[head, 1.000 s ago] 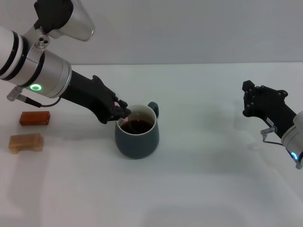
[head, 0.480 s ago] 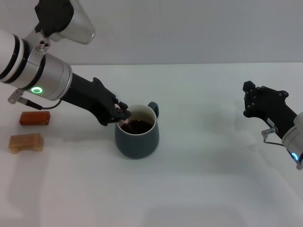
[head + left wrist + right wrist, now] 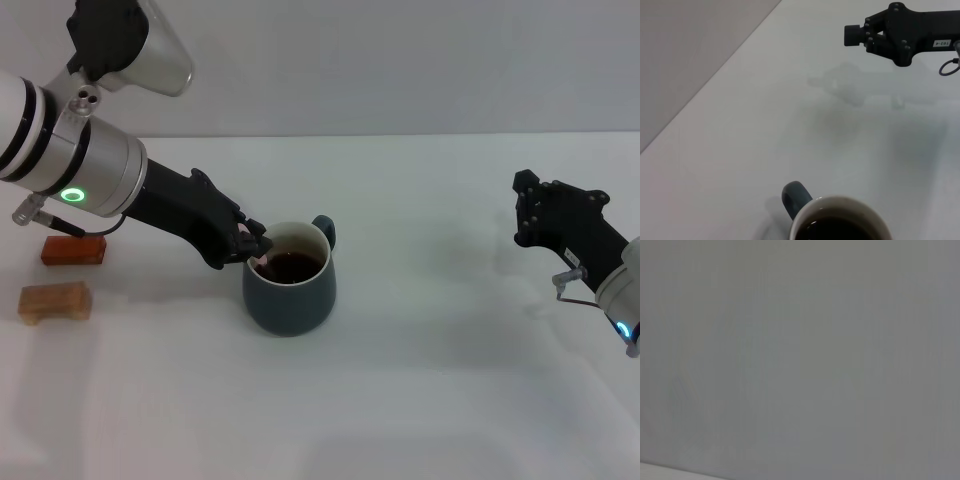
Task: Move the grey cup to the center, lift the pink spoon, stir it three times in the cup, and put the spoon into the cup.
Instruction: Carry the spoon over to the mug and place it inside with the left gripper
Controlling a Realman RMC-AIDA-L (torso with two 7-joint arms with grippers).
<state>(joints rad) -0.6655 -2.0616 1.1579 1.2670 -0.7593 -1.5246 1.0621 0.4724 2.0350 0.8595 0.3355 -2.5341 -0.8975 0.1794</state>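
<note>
The grey cup (image 3: pixel 289 290) is dark slate outside, white inside, holding dark brown liquid. The surface (image 3: pixel 430 380) is plain white. One block (image 3: pixel 73 250) is reddish-brown, the other block (image 3: pixel 55 301) pale wood.

Reddish-brown block (image 3: pixel 73 250) behind pale wooden block (image 3: pixel 55 301), white table (image 3: pixel 420 380).

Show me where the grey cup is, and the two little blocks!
grey cup (image 3: pixel 288 296): head view, on its dark outer wall.
reddish-brown block (image 3: pixel 73 250): head view, on its top face.
pale wooden block (image 3: pixel 55 300): head view, on its front side.
</note>
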